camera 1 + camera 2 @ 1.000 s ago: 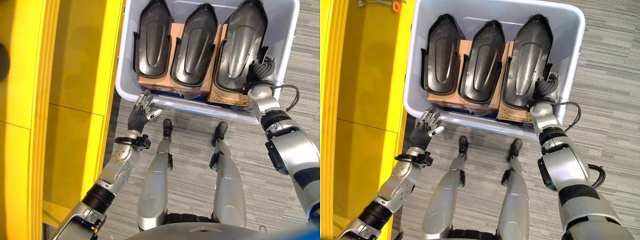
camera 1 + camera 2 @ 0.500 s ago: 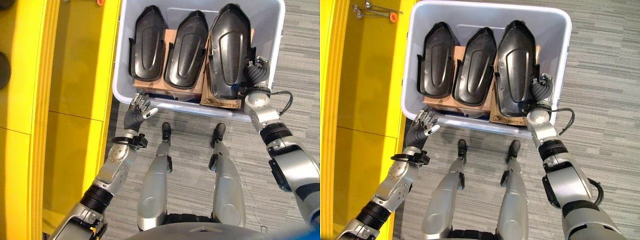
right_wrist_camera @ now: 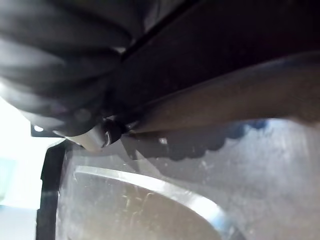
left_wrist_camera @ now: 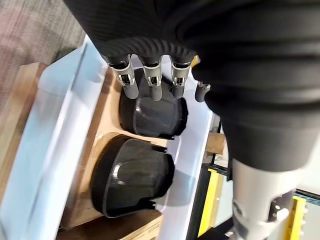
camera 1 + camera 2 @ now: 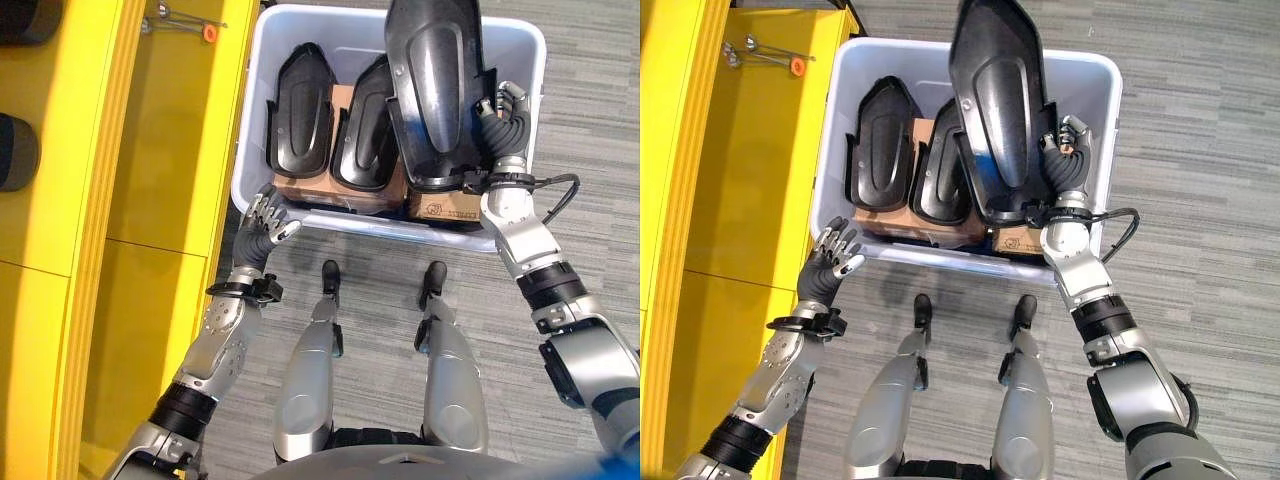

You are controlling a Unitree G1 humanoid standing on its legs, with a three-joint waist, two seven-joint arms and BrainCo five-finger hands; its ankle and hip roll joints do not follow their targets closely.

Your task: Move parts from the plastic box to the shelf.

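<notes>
Slippage is the chief risk: the lifted part (image 5: 437,90), a long black moulded shell, is grasped by the right hand (image 5: 503,125) along one side edge near its lower end only, so most of its length is unsupported and it could be levered out of the fingers (image 5: 1071,135) curled round that edge. A knock against the far rim of the plastic box (image 5: 532,120), or against the two parts (image 5: 300,125) left inside on the cardboard boxes (image 5: 880,215), could be caused by a swing made before full clearance is gained. A collision with the yellow shelf (image 5: 150,180) at the robot's left is also judged possible, since the part would have to be carried across the box.

The lifted part is held above the box's right half, hollow side hidden, ridged face up. Its long axis is seen running away from the robot, narrow rounded tip furthest, and slightly leaned.

The left hand (image 5: 258,228) is held with fingers relaxed and empty, just outside the box's near left corner.
</notes>
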